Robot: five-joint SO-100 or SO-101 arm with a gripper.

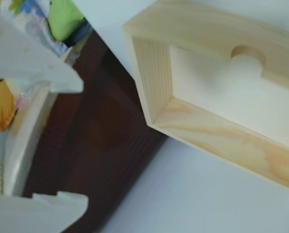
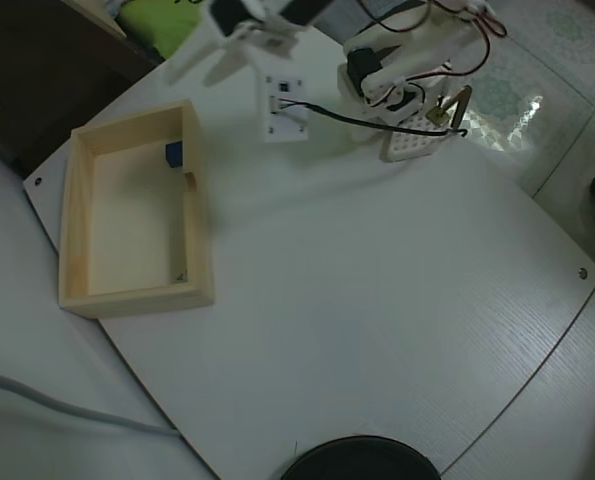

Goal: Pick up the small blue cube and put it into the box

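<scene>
The small bright-blue cube point(image 2: 173, 153) already lies inside the shallow rectangular box of pale unfinished wood point(image 2: 202, 240), on its floor in the corner nearest the arm, close against the long wall that carries the notch. The wrist view shows the box point(image 1: 217, 133) from another angle, notch and bare floor included, but not the cube.

The gripper point(image 2: 212, 55) hangs beyond that same corner of the box, outside its walls and, as far as I can judge, above the white table point(image 2: 377, 330). In the wrist view its white jaws stand wide apart with nothing between them point(image 1: 66, 141).

So the cube lies from the jaws back toward the box interior, apart from them. The placing looks done; what remains is probably only drawing the arm clear of the box.
</scene>
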